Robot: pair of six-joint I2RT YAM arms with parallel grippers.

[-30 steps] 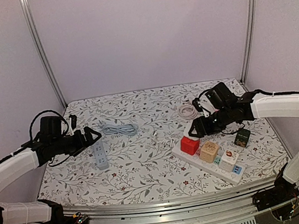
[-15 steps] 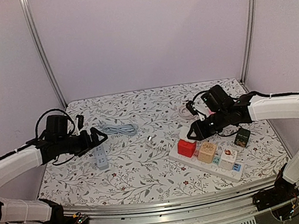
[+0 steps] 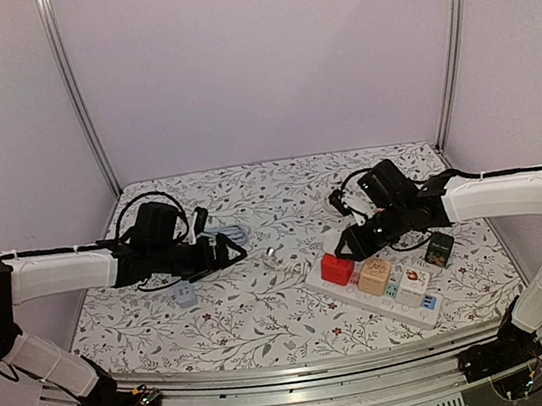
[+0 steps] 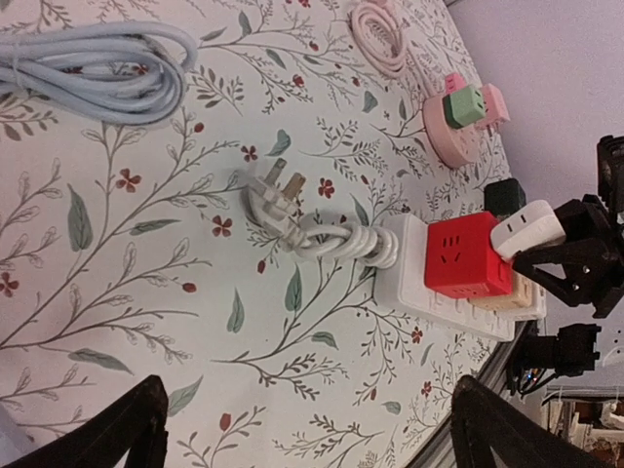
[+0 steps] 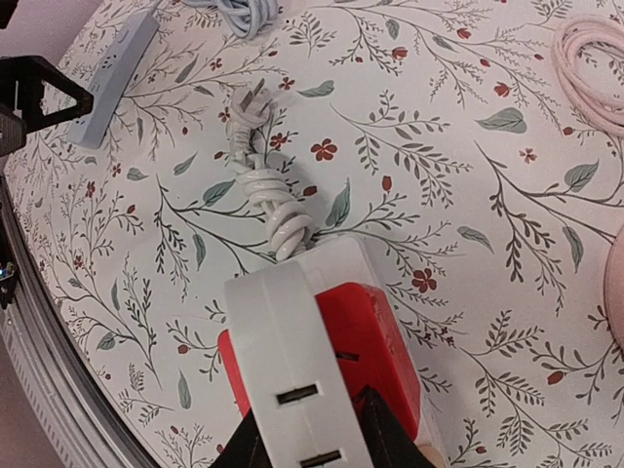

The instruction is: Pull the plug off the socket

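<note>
Floral tablecloth (image 3: 266,310), right of centre from above: your right gripper (image 3: 355,242) pinches the white plug (image 4: 526,229) against the red cube socket (image 3: 340,267), seating unclear; left gripper (image 3: 228,255) hangs spread, empty; likely mid-pull, so draw straight off.

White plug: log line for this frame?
right end effector: shut on white plug | plug: at red cube on strip, seating unclear | left end effector: open, holding nothing

Top view looks down from behind the near edge over the whole counter (image 3: 267,315); both wrist views hover close, sharing the red cube (image 4: 466,255).
</note>
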